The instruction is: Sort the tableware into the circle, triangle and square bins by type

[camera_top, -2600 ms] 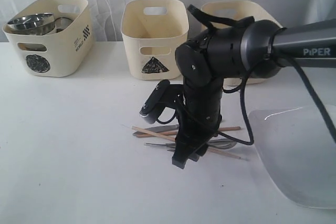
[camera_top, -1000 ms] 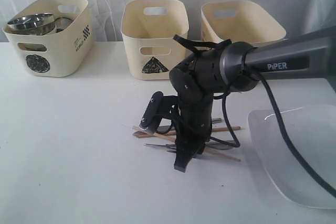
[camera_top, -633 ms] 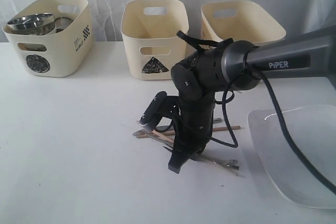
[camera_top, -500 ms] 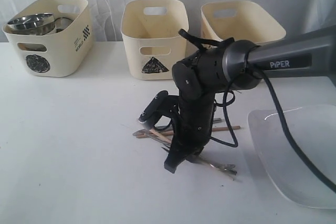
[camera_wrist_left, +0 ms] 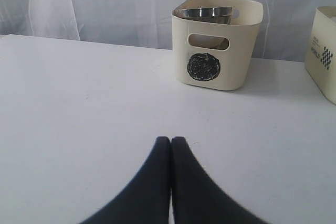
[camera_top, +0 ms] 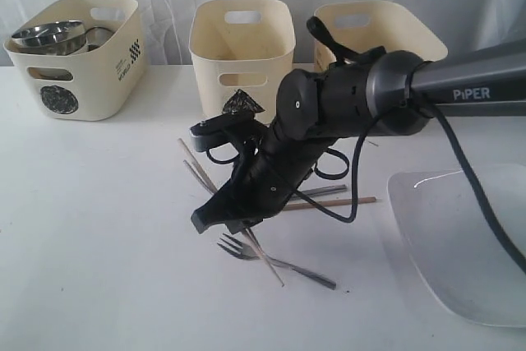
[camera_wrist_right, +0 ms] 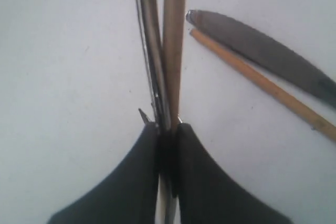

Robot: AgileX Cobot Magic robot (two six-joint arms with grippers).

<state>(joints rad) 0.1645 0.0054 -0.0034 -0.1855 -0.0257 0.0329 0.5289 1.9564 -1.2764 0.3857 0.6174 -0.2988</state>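
My right gripper (camera_top: 212, 218) (camera_wrist_right: 167, 129) hangs low over the table's middle. It is shut on a wooden chopstick (camera_wrist_right: 175, 40) (camera_top: 271, 267) and a steel spoon (camera_top: 237, 247) (camera_wrist_right: 149, 40) together, and both slant out of the jaws. A steel knife (camera_wrist_right: 262, 51) (camera_top: 325, 192) and the other chopstick (camera_wrist_right: 262, 85) (camera_top: 333, 201) lie flat on the table. The large white plate (camera_top: 460, 244) lies at the right. Steel bowls and mugs (camera_top: 49, 36) fill the circle bin (camera_top: 78, 63) (camera_wrist_left: 217, 43). The spoon's handle is in view. With nothing in its jaws, my left gripper (camera_wrist_left: 171, 140) is shut above bare table.
The triangle bin (camera_top: 242, 39) and a third cream bin (camera_top: 378, 30) stand along the back by a white curtain; the arm hides the third bin's label. Another bin's edge (camera_wrist_left: 325, 51) shows in the left wrist view.
The right gripper closed on the chopstick and spoon in the cutlery pile, then swung left, tilting them up off the table. The knife and other chopstick stayed put.
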